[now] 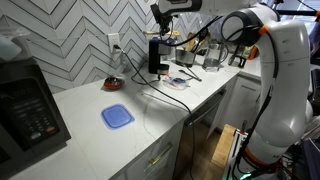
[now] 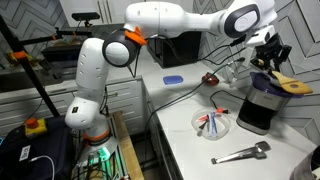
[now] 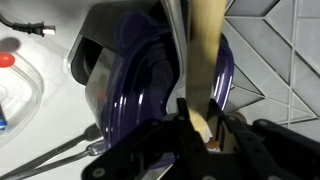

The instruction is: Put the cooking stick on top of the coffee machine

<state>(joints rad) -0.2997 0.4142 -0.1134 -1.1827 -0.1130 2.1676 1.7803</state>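
Note:
The black coffee machine (image 1: pixel 157 56) stands upright at the back of the white counter, and also shows in an exterior view (image 2: pixel 257 108). My gripper (image 2: pixel 269 57) hovers just above its top and is shut on the light tan cooking stick (image 2: pixel 290 86), whose wider end lies out over the machine's top. In the wrist view the stick (image 3: pixel 205 50) runs up from between my jaws (image 3: pixel 207 128), with the machine's glossy dark top (image 3: pixel 130 90) right below. In an exterior view my gripper (image 1: pixel 167 14) is above the machine; the stick is hard to make out there.
A microwave (image 1: pixel 30 110) stands at one end of the counter. A blue lid (image 1: pixel 117 116), a red object (image 1: pixel 113 84) and a black cable (image 1: pixel 165 95) lie on the counter. A round dish (image 2: pixel 212 122) and metal tongs (image 2: pixel 243 153) lie beside the machine.

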